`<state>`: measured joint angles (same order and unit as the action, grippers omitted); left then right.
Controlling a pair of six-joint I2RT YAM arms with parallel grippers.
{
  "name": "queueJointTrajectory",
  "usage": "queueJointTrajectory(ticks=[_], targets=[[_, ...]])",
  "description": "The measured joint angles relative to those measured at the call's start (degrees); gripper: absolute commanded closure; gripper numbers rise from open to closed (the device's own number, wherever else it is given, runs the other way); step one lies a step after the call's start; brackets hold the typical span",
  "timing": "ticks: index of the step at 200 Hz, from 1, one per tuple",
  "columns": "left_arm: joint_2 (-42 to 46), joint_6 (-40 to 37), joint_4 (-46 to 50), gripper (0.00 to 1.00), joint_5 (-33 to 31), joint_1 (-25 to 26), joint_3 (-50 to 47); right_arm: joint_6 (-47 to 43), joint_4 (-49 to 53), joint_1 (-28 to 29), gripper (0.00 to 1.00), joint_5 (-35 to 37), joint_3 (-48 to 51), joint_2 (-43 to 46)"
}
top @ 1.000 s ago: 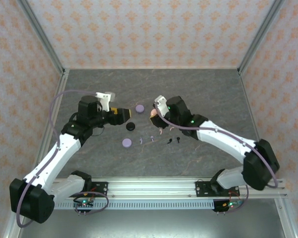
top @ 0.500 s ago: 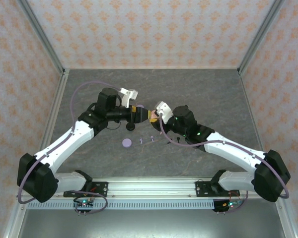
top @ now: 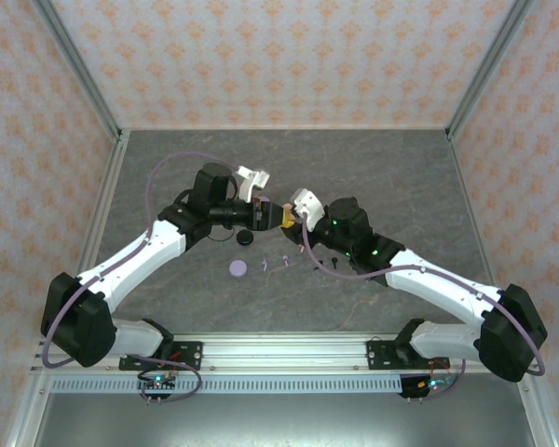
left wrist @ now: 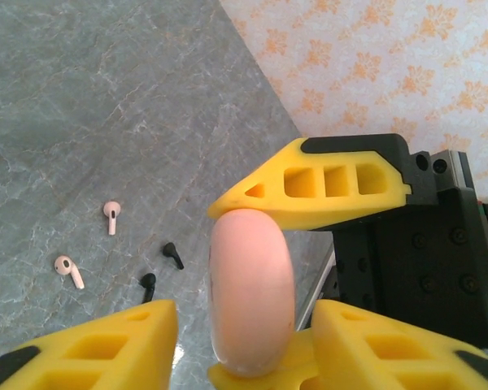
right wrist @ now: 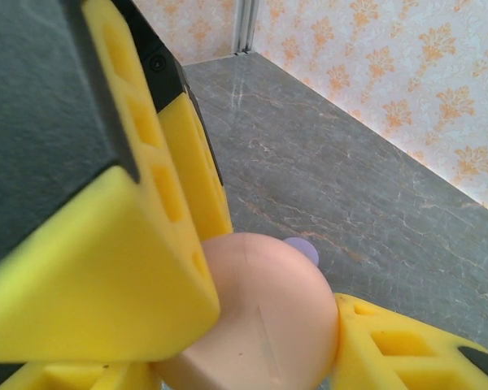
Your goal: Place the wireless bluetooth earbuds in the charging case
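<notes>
A pink charging case [left wrist: 252, 301] hangs above the table, edge-on, with my right gripper [right wrist: 260, 349] shut on it. My left gripper [left wrist: 244, 325] is open, one finger on each side of the case with a small gap on both sides. In the top view the left gripper [top: 276, 214] and right gripper [top: 288, 217] meet nose to nose at mid-table. Two pink earbuds [left wrist: 111, 213] and two black earbuds [left wrist: 172, 254] lie on the table below. Two lavender earbuds [top: 264, 265] lie by a lavender case [top: 238, 268].
A black case [top: 246, 237] sits just under the left forearm. Another lavender disc [right wrist: 302, 249] shows behind the pink case. The grey stone-pattern table [top: 401, 177] is ringed by patterned walls, with a metal rail along the near edge.
My left arm swung right from the left half of the table until its open fingers straddle the pink case. The right gripper shifted slightly, still holding the case.
</notes>
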<state>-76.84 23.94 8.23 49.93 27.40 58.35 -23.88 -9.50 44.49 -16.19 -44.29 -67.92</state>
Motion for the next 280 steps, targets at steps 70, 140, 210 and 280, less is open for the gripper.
queueJointTrajectory(ticks=[70,140,210,280], targets=[[-1.6,-1.5,0.7,0.78,2.2,0.1,1.1,0.0,0.3,0.0,0.53,-0.8,0.0,0.0],[-1.4,-4.6,1.7,0.91,2.1,0.5,1.6,0.7,3.4,0.0,0.23,-1.7,-1.8,0.0],[7.2,-10.4,-6.8,0.98,-4.2,0.6,-5.4,6.0,8.7,-4.7,0.05,-6.5,0.8,9.6],[15.6,-21.9,-17.5,1.0,-9.4,1.8,-15.5,13.3,8.2,-13.0,0.17,-22.2,1.5,13.6]])
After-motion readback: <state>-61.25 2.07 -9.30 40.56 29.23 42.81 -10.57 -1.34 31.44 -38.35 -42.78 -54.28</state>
